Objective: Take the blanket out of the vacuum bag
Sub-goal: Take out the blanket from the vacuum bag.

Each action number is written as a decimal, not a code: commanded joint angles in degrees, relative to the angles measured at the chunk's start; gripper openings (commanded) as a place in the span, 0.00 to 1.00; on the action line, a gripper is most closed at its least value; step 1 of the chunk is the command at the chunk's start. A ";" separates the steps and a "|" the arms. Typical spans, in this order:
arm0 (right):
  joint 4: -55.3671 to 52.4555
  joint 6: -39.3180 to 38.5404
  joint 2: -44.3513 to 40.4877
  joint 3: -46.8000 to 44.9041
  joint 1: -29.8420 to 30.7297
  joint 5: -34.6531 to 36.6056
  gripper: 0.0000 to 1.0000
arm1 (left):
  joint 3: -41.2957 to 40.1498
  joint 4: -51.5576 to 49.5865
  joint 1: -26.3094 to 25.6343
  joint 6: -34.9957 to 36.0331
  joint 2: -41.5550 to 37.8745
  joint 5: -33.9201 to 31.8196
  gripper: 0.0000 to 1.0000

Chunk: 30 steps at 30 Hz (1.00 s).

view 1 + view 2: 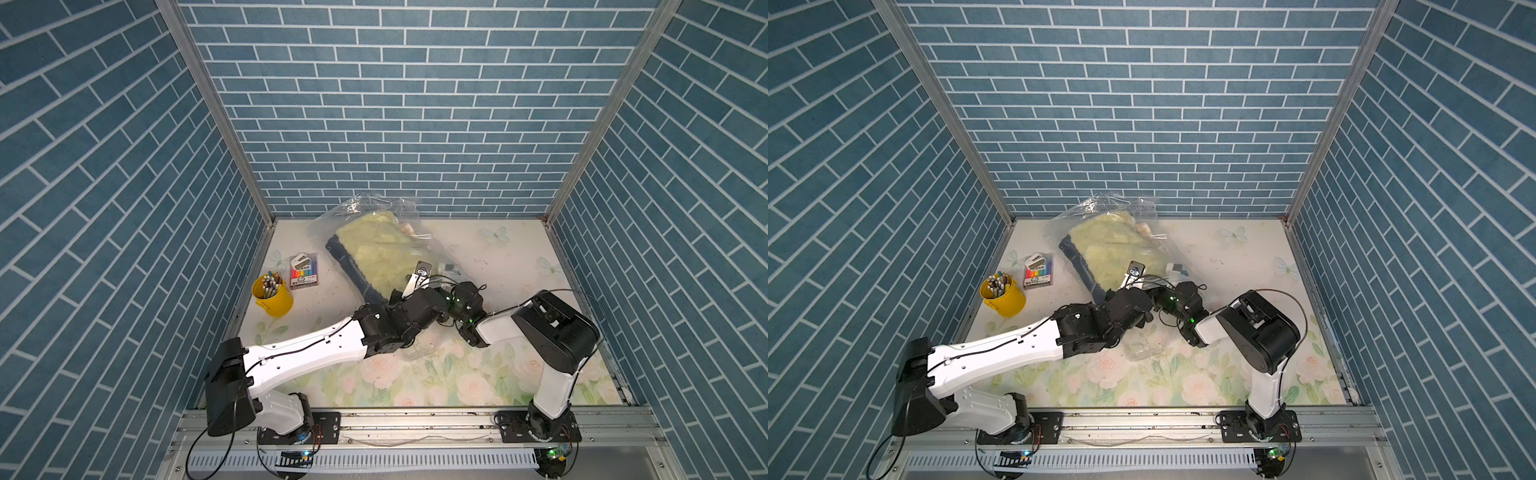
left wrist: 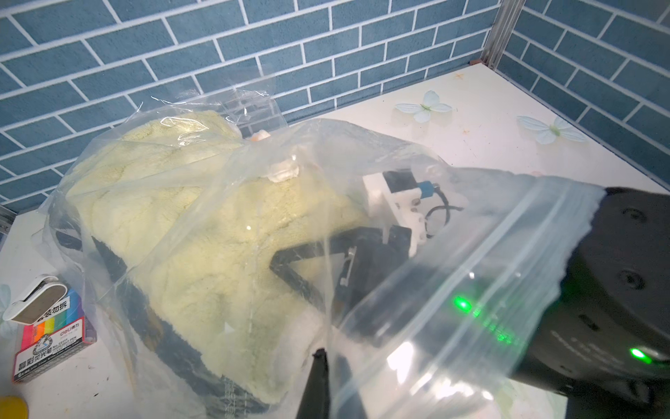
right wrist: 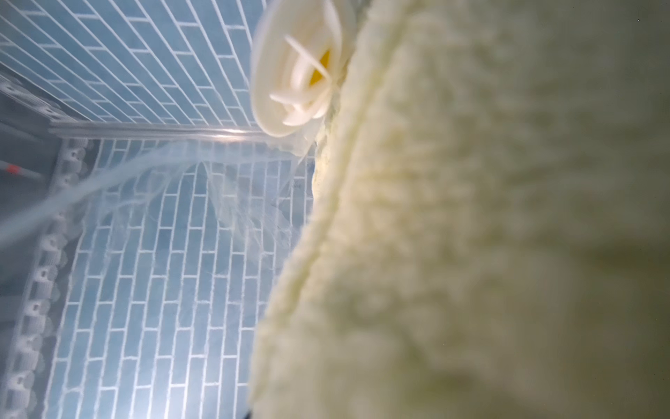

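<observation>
The fluffy folded blanket [image 1: 376, 243] is pale yellow with a dark navy side. The transparent crinkly plastic vacuum bag [image 1: 332, 216] is colourless; its round valve cap [image 3: 286, 109] is white, with yellow inside. The table [image 1: 465, 386] has pink roses and green leaves. The brick-pattern walls [image 1: 395, 104] are blue.

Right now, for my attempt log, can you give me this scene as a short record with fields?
vacuum bag: clear, crumpled, toward the back of the table, mouth facing the arms
blanket: pale yellow fleece with a dark side, inside the bag
valve cap: white, round, against the fleece
left gripper: shut, pinching the bag's open edge
right gripper: inside the bag at the blanket; grip unclear through the plastic
others: yellow pen bucket and marker pack, on the left arm's side of the bag
</observation>
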 commanded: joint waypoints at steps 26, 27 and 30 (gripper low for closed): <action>-0.29 -2.49 -17.30 -11.05 0.10 -4.16 0.00 | 2.13 1.99 2.68 -1.61 1.46 -3.14 0.00; -0.90 -2.91 -18.60 -11.89 0.21 -4.12 0.00 | 1.97 1.92 2.66 -1.77 1.71 -3.35 0.00; -4.16 -4.62 -21.96 -13.23 0.36 -3.70 0.00 | 1.26 2.42 2.69 -2.67 2.18 -3.95 0.00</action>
